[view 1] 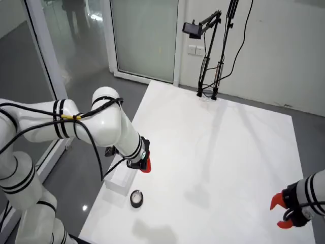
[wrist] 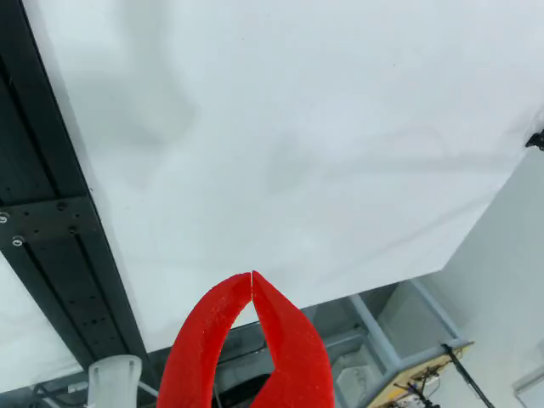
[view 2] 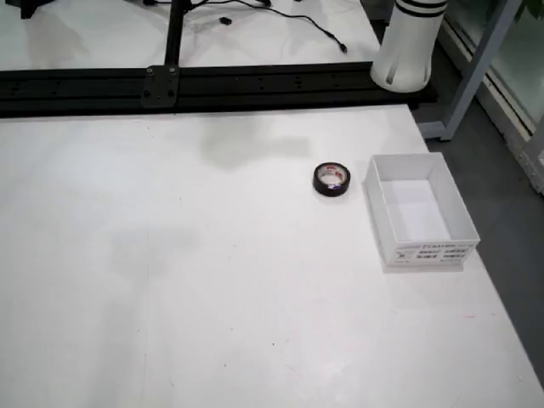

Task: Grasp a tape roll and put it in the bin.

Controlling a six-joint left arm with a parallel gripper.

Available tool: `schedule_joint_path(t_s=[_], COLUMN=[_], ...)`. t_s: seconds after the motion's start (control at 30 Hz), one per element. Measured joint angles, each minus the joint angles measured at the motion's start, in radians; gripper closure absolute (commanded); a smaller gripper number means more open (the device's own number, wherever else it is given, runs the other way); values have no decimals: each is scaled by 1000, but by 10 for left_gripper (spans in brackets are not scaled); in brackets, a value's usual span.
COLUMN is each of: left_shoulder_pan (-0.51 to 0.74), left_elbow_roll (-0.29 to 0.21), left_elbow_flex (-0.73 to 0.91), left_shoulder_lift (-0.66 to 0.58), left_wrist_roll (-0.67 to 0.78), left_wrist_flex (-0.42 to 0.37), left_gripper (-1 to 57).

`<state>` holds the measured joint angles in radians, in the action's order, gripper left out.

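Observation:
A black tape roll [view 2: 331,179] lies flat on the white table, just left of the open white bin [view 2: 429,252] in the overhead view. In the side view the tape roll [view 1: 136,198] sits near the table's front edge, with the bin [view 1: 114,184] to its upper left. My red gripper [view 1: 145,163] hangs above the bin's right end, higher than the roll. In the wrist view the gripper [wrist: 252,276] is shut, its red fingertips touching with nothing between them. That view shows neither roll nor bin.
A black rail [view 2: 212,83] crosses the back of the table, with the arm's white base [view 2: 408,51] on it. A second arm with a red gripper [view 1: 282,211] rests at the right edge in the side view. A camera stand [view 1: 208,76] stands at the far end.

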<state>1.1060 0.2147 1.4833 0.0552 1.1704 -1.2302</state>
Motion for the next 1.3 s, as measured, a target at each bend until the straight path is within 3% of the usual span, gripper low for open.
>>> schedule_joint_path(t_s=[0.77, 1.3], left_shoulder_pan=[-16, -20], left_elbow_roll=[9, 28], left_elbow_flex=[0, 0], left_shoulder_lift=[1, 106], left_wrist_roll=[0, 90], left_wrist_flex=[-2, -1], left_gripper=[567, 417])
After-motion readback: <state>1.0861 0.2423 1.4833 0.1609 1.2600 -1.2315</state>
